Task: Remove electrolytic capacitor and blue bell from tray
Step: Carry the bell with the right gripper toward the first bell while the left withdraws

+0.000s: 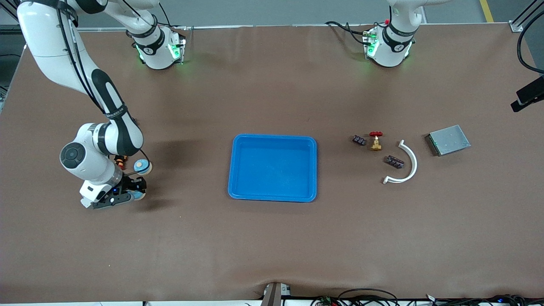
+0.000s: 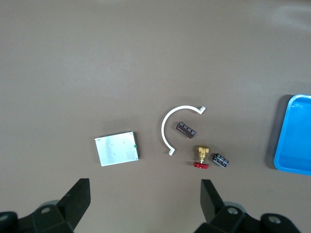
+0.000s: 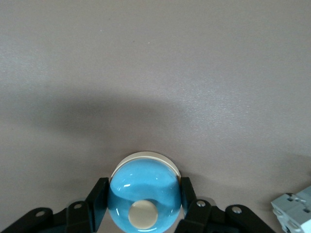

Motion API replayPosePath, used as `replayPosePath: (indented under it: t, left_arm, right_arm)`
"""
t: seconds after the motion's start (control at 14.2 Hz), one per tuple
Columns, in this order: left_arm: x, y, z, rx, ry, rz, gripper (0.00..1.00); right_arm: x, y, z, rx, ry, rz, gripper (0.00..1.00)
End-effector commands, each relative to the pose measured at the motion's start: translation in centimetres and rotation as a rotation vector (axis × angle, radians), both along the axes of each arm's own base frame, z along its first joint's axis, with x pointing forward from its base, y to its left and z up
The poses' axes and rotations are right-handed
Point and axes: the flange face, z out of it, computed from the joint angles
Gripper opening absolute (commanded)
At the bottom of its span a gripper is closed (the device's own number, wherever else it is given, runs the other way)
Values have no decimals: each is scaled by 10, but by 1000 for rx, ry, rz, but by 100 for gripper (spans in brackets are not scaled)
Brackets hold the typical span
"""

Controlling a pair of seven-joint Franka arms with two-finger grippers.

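A blue bell (image 3: 145, 194) with a cream button and cream base sits between my right gripper's (image 3: 144, 188) fingers, which press on its two sides. In the front view that gripper (image 1: 135, 190) is low at the table near the right arm's end, with the bell (image 1: 137, 195) under it. Two dark capacitors (image 1: 359, 140) (image 1: 394, 161) lie toward the left arm's end; they also show in the left wrist view (image 2: 220, 160) (image 2: 186, 129). My left gripper (image 2: 146, 189) is open and empty, high over them, and partly in the front view, at its right edge.
A blue tray (image 1: 233, 170) lies mid-table. Beside the capacitors are a brass valve with red handle (image 1: 375, 140), a white curved strip (image 1: 410, 163) and a grey metal plate (image 1: 448, 140). A second blue bell (image 1: 142, 166) and an orange part (image 1: 121, 160) lie by the right gripper.
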Motion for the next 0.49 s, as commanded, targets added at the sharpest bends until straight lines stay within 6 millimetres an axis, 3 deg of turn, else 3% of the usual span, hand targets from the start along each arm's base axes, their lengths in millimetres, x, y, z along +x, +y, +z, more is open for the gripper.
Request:
replayPosePath:
  t: [0.0,0.35,0.42]
  left_arm:
    - [-7,-4,5,-5,-5,-2,100]
    - [-13,0,10,-5,-7,10,100]
    - [-16,-2,13,-4,-13,7,100]
  right_arm:
    - [4,-3,0,18,-10,12,0]
    - [4,-4,-6,43,-5,-26,4]
    - [4,-2,-5,46,-6,-25,0]
